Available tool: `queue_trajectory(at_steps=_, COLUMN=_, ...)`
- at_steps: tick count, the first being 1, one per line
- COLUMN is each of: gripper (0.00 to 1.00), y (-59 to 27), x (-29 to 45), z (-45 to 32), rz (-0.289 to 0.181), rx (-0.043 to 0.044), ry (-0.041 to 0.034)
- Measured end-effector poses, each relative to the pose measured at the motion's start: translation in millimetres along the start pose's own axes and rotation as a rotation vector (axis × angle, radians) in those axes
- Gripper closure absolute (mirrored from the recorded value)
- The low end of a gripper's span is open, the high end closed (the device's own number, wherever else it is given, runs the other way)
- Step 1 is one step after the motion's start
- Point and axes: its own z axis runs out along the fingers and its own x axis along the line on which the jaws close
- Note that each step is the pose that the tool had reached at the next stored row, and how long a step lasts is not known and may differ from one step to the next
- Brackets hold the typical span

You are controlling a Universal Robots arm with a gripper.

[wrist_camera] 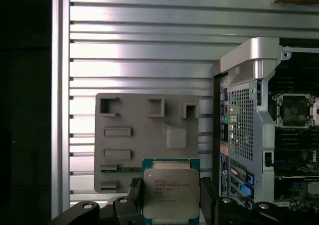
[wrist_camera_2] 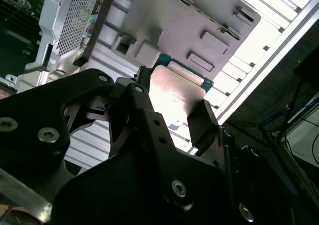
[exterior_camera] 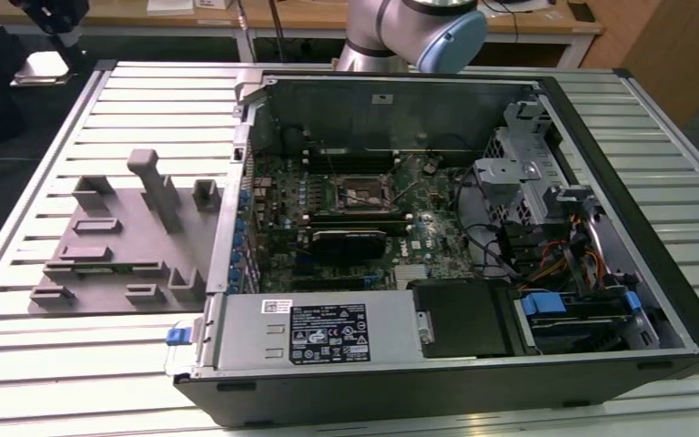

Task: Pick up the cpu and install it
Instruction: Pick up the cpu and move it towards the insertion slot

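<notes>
The exterior view looks steeply down on the computer case (exterior_camera: 386, 114) and grey holder (exterior_camera: 106, 250), which both wrist views share past the gripper (wrist_camera: 170, 191).

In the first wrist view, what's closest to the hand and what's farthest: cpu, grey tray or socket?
1. cpu, gripped in the hand.
2. grey tray, on the table outside the case.
3. socket, inside the case.

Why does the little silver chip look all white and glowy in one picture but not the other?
In the second wrist view, light bounces off the cpu, so its metal top glares pale, and the slatted table is washed white. In the first wrist view the cpu looks evenly grey, with darkness past the table's edge.
</notes>
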Motion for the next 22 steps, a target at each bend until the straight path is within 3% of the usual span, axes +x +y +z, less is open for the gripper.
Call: queue_trajectory(at_steps=22, gripper=0.45, y=2.0, x=-75.3, z=7.8, rz=0.000, rx=0.0003, ry=0.0197)
